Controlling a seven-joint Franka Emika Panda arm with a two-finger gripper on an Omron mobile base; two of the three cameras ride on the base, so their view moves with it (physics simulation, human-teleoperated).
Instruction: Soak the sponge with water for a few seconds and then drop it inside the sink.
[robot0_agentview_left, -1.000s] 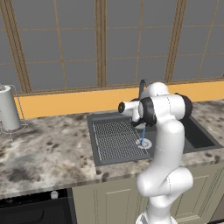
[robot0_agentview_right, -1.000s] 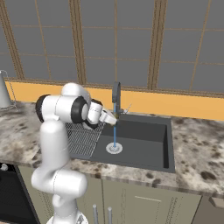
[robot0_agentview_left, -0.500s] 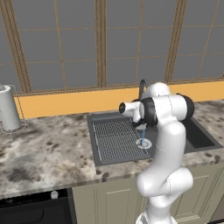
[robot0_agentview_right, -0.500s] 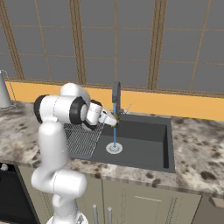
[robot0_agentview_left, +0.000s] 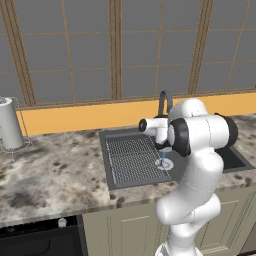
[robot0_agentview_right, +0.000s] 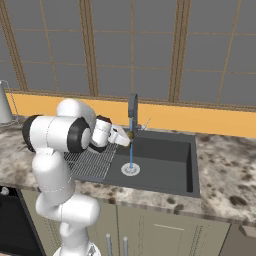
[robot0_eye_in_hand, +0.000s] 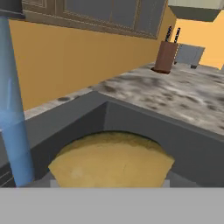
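gripper (robot0_agentview_right: 128, 138) held over the dark sink (robot0_agentview_right: 170, 162), jaws closed on the mustard-yellow sponge (robot0_eye_in_hand: 111, 159); sponge sits just beside the light-blue water stream (robot0_agentview_right: 131, 150) falling from the gooseneck faucet (robot0_agentview_right: 133, 107) to the drain (robot0_agentview_right: 130, 170); knife block (robot0_eye_in_hand: 165, 56) on the marbled counter (robot0_eye_in_hand: 183, 96)

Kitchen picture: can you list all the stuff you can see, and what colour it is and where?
sponge: one, mustard yellow, held in the hand beside the water, over the sink
water: one thin stream, light blue, falling from the faucet to the drain
sink: one, dark grey, set in the counter
faucet: one, dark, behind the sink
drainboard: one, grey, ribbed, left part of the sink
counter: one, speckled grey-brown
knife block: one, brown, far on the counter
paper towel roll: one, white, left end of the counter
hand: one, white, shut on the sponge
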